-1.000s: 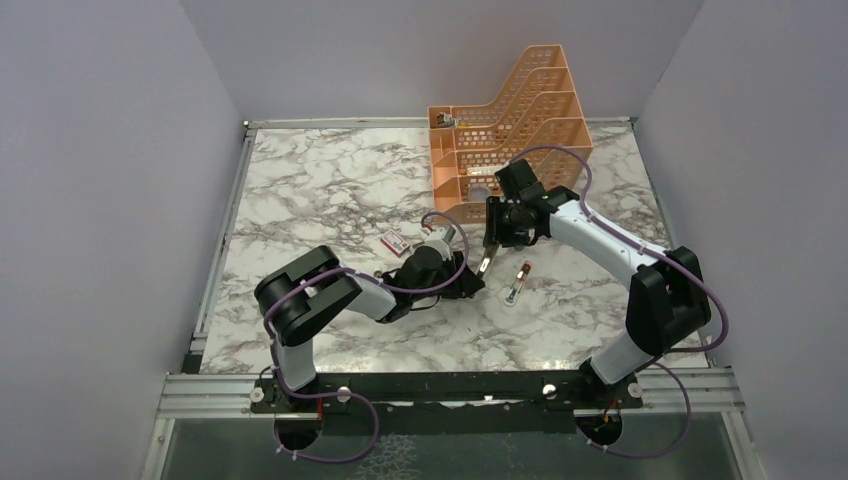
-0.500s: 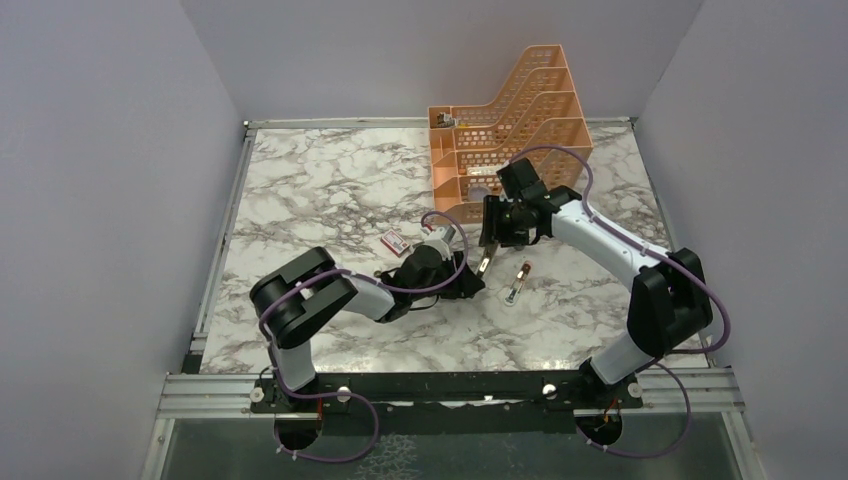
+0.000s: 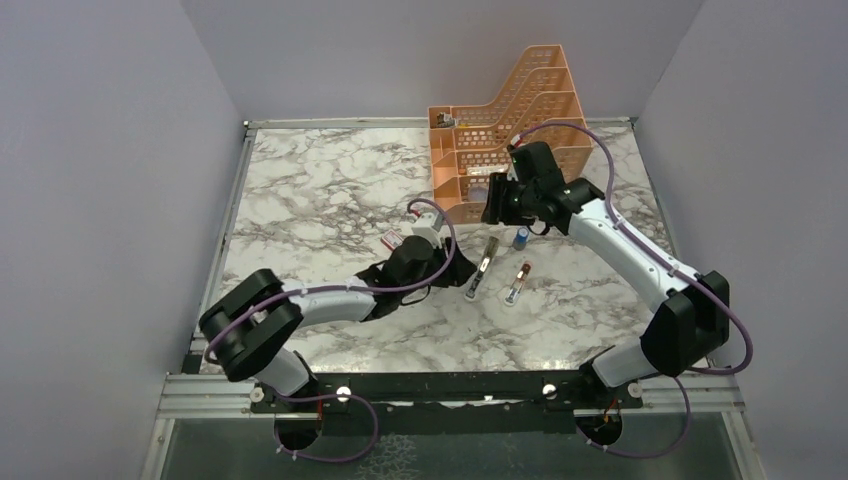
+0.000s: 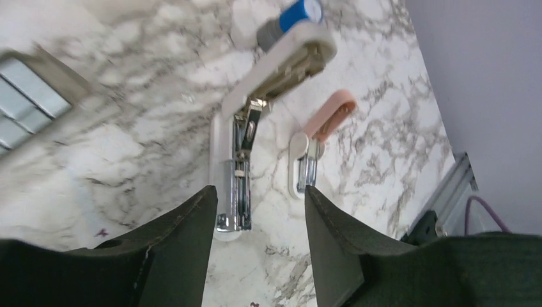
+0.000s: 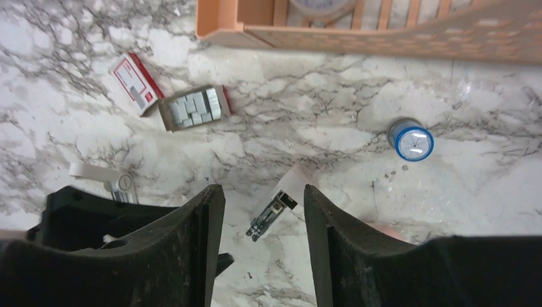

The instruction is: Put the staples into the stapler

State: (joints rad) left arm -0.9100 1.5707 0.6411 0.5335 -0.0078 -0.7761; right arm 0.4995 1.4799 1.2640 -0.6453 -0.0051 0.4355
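The white stapler (image 3: 482,268) lies opened out flat on the marble, its metal channel (image 4: 240,185) facing up. My left gripper (image 4: 259,201) is open and empty just short of the stapler's near end; in the top view my left gripper (image 3: 452,277) is left of the stapler. My right gripper (image 5: 263,192) is open and empty, high above the stapler (image 5: 275,208); in the top view it (image 3: 497,207) hangs by the rack. The staples (image 5: 197,106) sit in a grey tray beside the red box (image 5: 133,82).
A second stapler with a pink top (image 3: 518,282) lies right of the white one. A small blue cylinder (image 3: 521,238) stands behind them. An orange tiered rack (image 3: 510,130) stands at the back. The red box (image 3: 394,240) lies behind my left wrist.
My right gripper has risen back towards the rack. My left gripper has also risen. The stapler now lies in clear view and the blue cylinder shows.
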